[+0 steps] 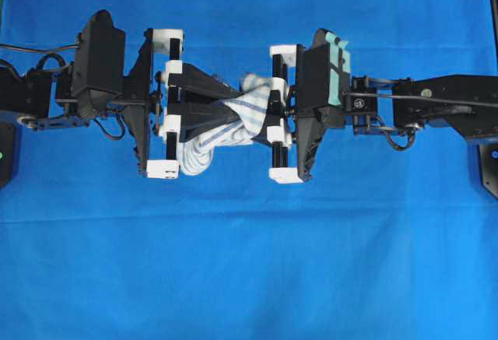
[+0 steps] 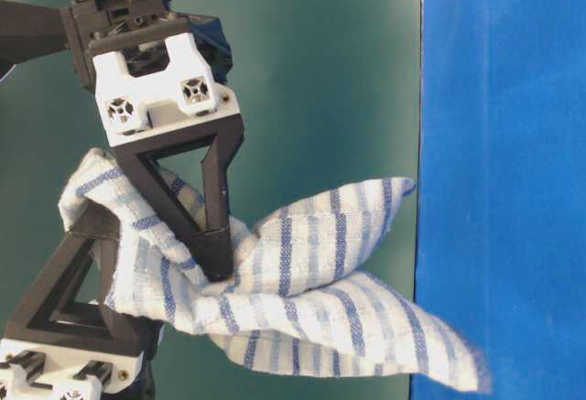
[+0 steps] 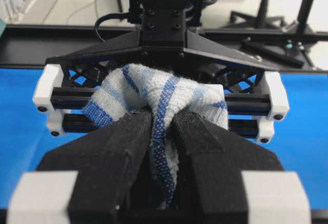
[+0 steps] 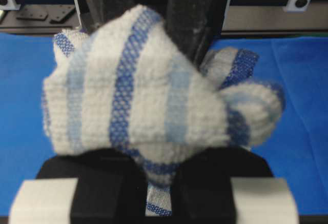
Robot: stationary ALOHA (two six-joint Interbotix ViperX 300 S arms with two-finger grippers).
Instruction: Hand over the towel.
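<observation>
Your towel (image 1: 237,110), white with thin blue and grey stripes, hangs in the air between the two arms, above the blue table covering (image 1: 249,262) and not resting on it. In the overhead view it is bunched at the meeting point of the two grippers, with a loose tail drooping toward the lower left, under the left arm's fingers. The table-level view shows the same cloth gathered at the fingertips and fanning out into a free corner that dangles in front of the dark green backdrop (image 2: 320,52).

Look at the left gripper (image 3: 163,126) through its own wrist camera: its two black fingers are drawn close together with a fold of towel squeezed in the narrow slot between them, so it is pinching the cloth. The right gripper (image 4: 159,178), seen from its wrist camera, likewise has its fingers nearly together at the bottom of the frame, and a strip of towel runs down between them; the bulk of the cloth billows above and hides the fingertips. Both grippers therefore have hold of the towel at once.

The two arms face each other tip to tip along the middle of the table, roughly level, their fingers interleaved at the cloth.
</observation>
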